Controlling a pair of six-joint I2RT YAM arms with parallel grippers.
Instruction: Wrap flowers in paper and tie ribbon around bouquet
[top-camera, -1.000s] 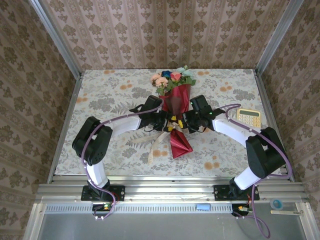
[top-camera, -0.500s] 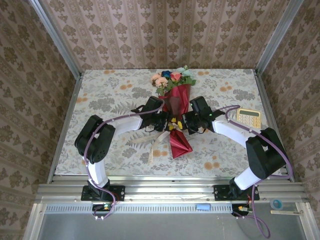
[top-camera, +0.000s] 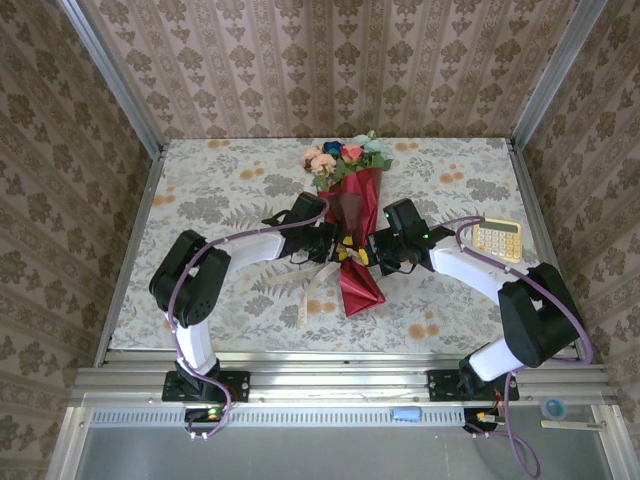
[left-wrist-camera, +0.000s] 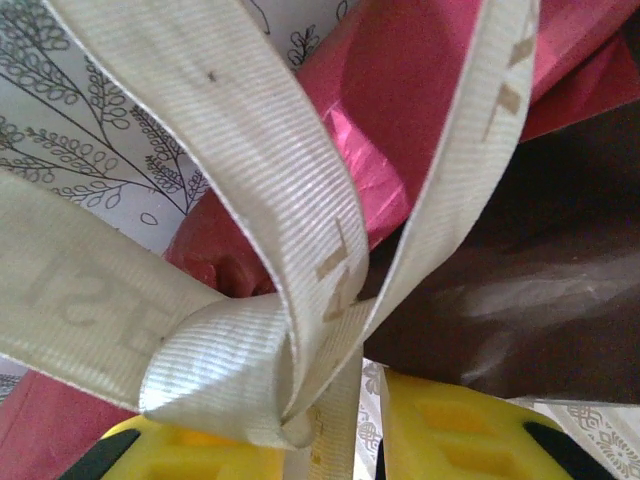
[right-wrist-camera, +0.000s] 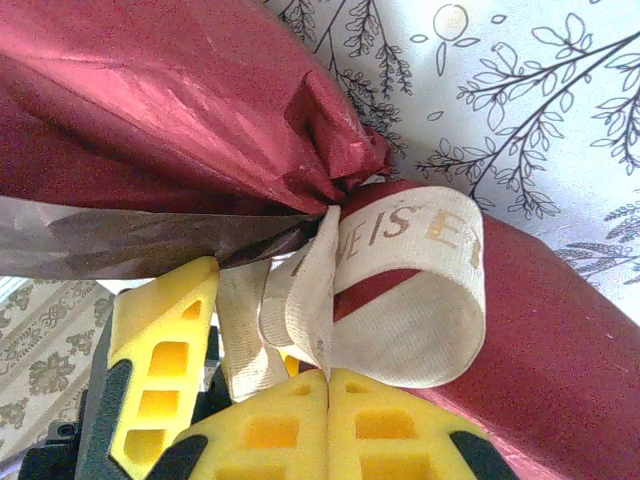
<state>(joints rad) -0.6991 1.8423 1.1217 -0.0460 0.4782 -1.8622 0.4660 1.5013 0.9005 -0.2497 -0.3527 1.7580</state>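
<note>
Ribbon (right-wrist-camera: 400, 290) was pinched in the right gripper (right-wrist-camera: 328, 375) — its two yellow fingers (right-wrist-camera: 400, 430) were pressed together on a cream loop. The left gripper (left-wrist-camera: 345, 425) had a strand running through the gap between its fingers (left-wrist-camera: 460, 435); whether they squeezed it could not be told. Both grippers sat at the thin waist of the bouquet (top-camera: 352, 205), one on each side, right where the ribbon crossed over itself against the dark red paper (right-wrist-camera: 150, 100). The bouquet lay in the middle of the table (top-camera: 220, 180), with the flowers (top-camera: 345, 155) at the far end and the pointy tail near the arms. The knot looked loose. If one side pulled harder, the loop could slip out and come undone — or the thin paper could rip or open up.
</note>
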